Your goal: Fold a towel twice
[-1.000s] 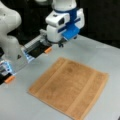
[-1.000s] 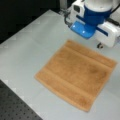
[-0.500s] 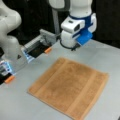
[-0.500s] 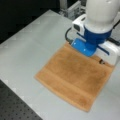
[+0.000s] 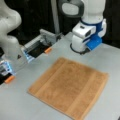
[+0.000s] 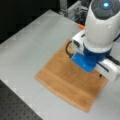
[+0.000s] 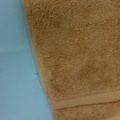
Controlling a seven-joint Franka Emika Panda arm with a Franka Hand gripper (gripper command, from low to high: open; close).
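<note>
The tan-brown towel [image 5: 70, 87] lies flat and unfolded on the grey table [image 5: 30, 107], one layer, with a woven band near two opposite edges. In one front view the white and blue gripper [image 5: 82, 50] shows over the towel, in the other beyond its far edge, near a corner. In a front view the gripper [image 6: 87, 65] covers the towel's [image 6: 62, 82] upper right part, and its fingers are hidden under the hand. The wrist view looks straight down on the towel [image 7: 80, 55], its left edge and a woven band [image 7: 87, 101], with bare table [image 7: 17, 75] beside it. No fingers show there.
A second white robot arm [image 5: 10, 37] stands at a front view's left. Beside it lies a grey fixture [image 5: 41, 45] with orange tabs [image 5: 47, 50]. Another orange piece [image 5: 9, 79] sits at the left edge. A dark perforated board [image 6: 15, 105] borders the table.
The arm has come lower and moved sideways. The towel has not moved.
</note>
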